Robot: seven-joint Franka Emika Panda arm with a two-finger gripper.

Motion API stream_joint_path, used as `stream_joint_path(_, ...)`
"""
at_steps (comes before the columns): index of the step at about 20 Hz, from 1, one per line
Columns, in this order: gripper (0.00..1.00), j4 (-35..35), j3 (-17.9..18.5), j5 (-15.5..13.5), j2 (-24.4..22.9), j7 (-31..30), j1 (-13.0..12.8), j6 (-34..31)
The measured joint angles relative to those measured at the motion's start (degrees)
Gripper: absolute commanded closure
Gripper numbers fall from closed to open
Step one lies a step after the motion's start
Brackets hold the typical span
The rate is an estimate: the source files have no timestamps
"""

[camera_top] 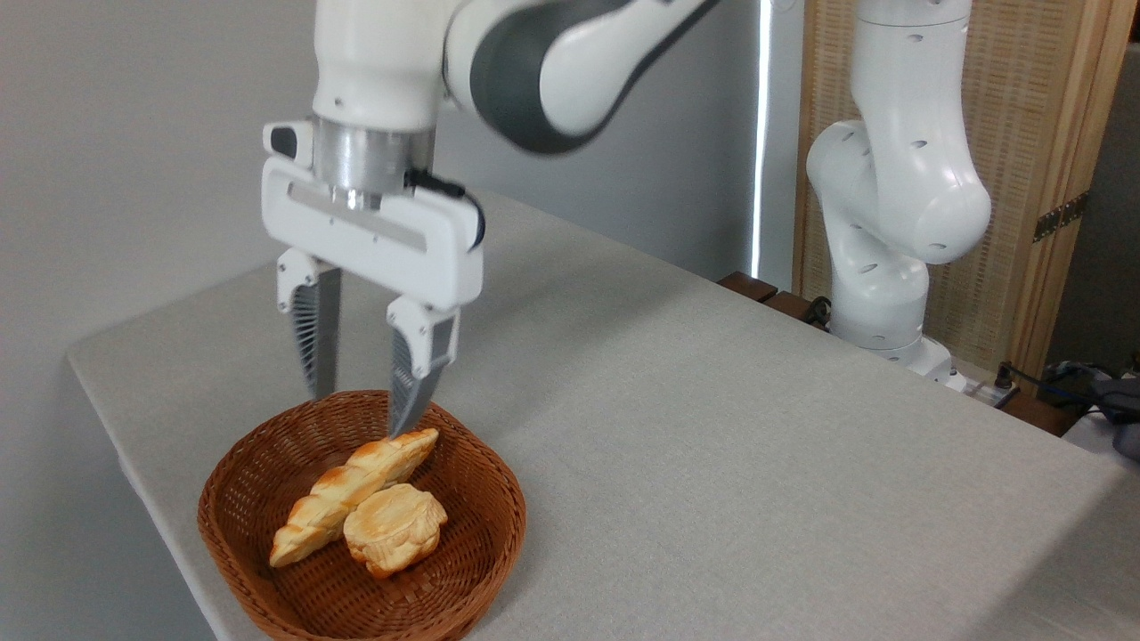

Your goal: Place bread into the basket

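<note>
The bread [343, 492], a long golden-brown ridged loaf, lies diagonally inside the reddish-brown wicker basket [485, 512] at the table's near left corner. A round pale-golden bun [394, 527] rests against its right side in the same basket. My gripper [361, 411] hangs over the basket's far rim with its fingers spread apart and nothing between them. Its right fingertip [405, 418] sits just above the loaf's upper end; whether it touches is unclear.
The grey cloth-covered table [712, 445] stretches to the right of the basket. The arm's white base [882, 294] stands at the table's far right edge, with a wooden screen [1042, 178] behind it. The table's left edge runs close to the basket.
</note>
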Motion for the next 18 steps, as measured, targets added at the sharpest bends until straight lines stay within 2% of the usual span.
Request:
stream_joint_path(3, 0.0, 1.2, 0.2, 3.1, -1.6, 0.9, 0.0, -6.9)
stream_joint_path(8, 0.0, 2.7, 1.6, 3.4, -3.5, 10.6, 0.0, -16.8)
stream_joint_path(11, 0.0, 2.9, 2.7, 3.1, -3.8, 14.4, 0.0, -17.6)
stream_joint_path(13, 0.0, 2.9, 3.1, 1.7, -3.7, 17.3, 0.0, -17.8)
stream_joint_path(18, 0.0, 2.9, 3.2, 1.0, -3.5, 18.0, -0.1, -17.8)
